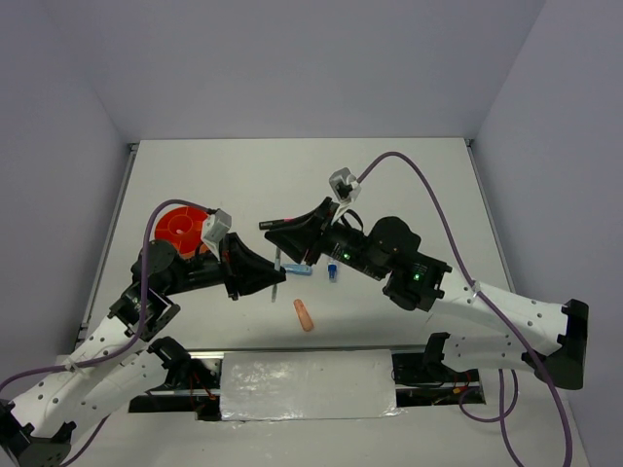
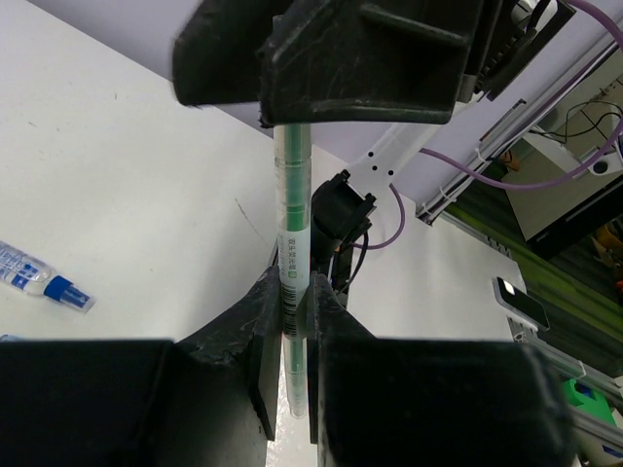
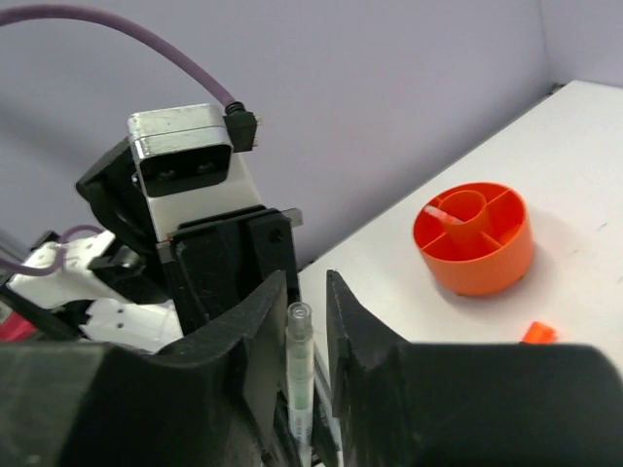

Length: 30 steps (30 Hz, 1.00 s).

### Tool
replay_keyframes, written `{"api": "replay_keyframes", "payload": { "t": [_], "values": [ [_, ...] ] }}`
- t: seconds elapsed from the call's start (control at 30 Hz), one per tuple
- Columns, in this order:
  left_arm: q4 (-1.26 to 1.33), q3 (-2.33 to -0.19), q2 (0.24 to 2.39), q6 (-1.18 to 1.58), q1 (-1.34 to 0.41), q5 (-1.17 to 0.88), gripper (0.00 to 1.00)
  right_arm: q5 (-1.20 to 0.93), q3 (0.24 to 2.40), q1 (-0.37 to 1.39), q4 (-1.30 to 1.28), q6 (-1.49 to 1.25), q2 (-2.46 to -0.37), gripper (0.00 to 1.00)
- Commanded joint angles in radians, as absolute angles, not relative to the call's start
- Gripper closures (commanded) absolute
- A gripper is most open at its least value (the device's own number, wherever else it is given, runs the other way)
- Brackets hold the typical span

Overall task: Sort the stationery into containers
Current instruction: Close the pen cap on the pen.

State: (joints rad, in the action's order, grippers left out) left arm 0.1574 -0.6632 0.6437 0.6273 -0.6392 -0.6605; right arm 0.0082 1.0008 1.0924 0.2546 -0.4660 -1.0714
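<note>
Left tool [image 2: 292, 302]: its two fingers are pressing on the thin pen [image 2: 293, 195] from both sides. It is closed down to the width of the barrel and is gripping around the middle of the pen.
Right tool [image 3: 304, 287]: its fingers are flanking one end of the pen. The right wrist view is showing a sliver of gap on one side, so I cannot tell whether it is actually squeezing.
Thin pen: its pale grey-green barrel is carrying a barcode label. It is hanging clear of the tabletop [image 1: 389, 185], spanning the two tools, which are meeting tip to tip over the middle.
Orange tub [image 3: 474, 238]: it is sitting on the tabletop at the left, behind the left arm and well apart from the pen, with its divider compartments showing.
Blue marker [image 2: 39, 277]: it is lying flat on the tabletop near the tools.
Small blue item [image 1: 333, 274]: it is resting near the marker, beneath the right arm.
Peach eraser [image 1: 305, 314]: it is lying on the near side of the tools, apart from both.
Small orange piece [image 3: 536, 333]: it is peeking over the right tool's body, and too little is showing to identify it.
</note>
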Motion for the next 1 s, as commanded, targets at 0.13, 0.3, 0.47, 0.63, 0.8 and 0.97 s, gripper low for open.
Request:
{"api": "replay_keyframes", "payload": {
  "t": [0.13, 0.3, 0.47, 0.63, 0.8, 0.97],
  "values": [
    [0.193, -0.669, 0.632, 0.594, -0.644, -0.669, 1.00, -0.032, 1.017, 1.086, 0.276, -0.474, -1.058, 0.96],
    [0.170, -0.690, 0.629, 0.580, -0.644, -0.635, 1.00, -0.047, 1.000, 1.088, 0.284, -0.474, -1.065, 1.00],
    [0.179, -0.780, 0.634, 0.557, -0.643, -0.597, 1.00, -0.058, 0.901, 1.088, 0.325, -0.497, -1.080, 1.00],
    [0.166, -0.920, 0.702, 0.506, -0.640, -0.575, 1.00, -0.072, 0.761, 1.100, 0.402, -0.523, -1.137, 1.00],
    [0.143, -1.058, 0.785, 0.466, -0.629, -0.640, 1.00, -0.061, 0.657, 1.152, 0.466, -0.546, -1.225, 1.00],
    [0.114, -1.118, 0.801, 0.443, -0.581, -0.670, 1.00, -0.043, 0.640, 1.195, 0.470, -0.546, -1.285, 1.00]
  ]
}}
